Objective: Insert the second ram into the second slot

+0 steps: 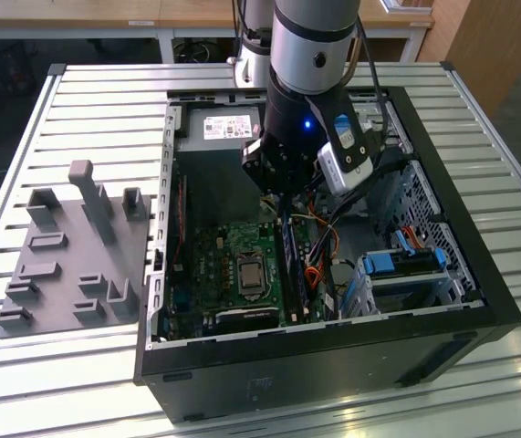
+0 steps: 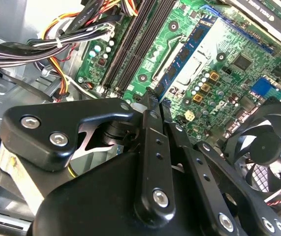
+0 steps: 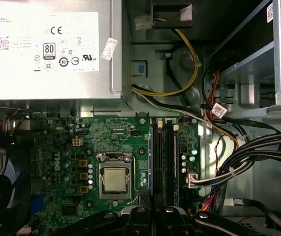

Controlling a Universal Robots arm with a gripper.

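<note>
Exterior view: gripper (image 1: 281, 208) sits at frame centre, hanging down from the arm into the open computer case (image 1: 333, 339). In the second wrist view its fingers (image 2: 150, 147) are closed on the second ram, which keeps the tips apart.

- Directly under the tips: memory slots (image 1: 302, 274) on the green motherboard (image 1: 210, 265).
- Second ram (image 1: 289, 269): dark-blue stick held on edge above those slots, running from the tips toward the lower edge of the frame.
- First wrist view: gripper (image 3: 153, 212) lines up with the slot rows, beside the CPU socket (image 3: 114, 179).
- CPU socket (image 1: 249, 274) is just to the exterior view's left of the stick.
- Power supply (image 1: 224, 128): upper centre, behind the arm.
- Orange and black cables (image 1: 319, 246): immediately to the exterior view's right of the slots.
- Light-blue drive-cage tabs (image 1: 401, 265): right of centre.
- Grey fixture plate (image 1: 68, 255): outside the case at centre left, on the slatted table (image 1: 59, 383)
</note>
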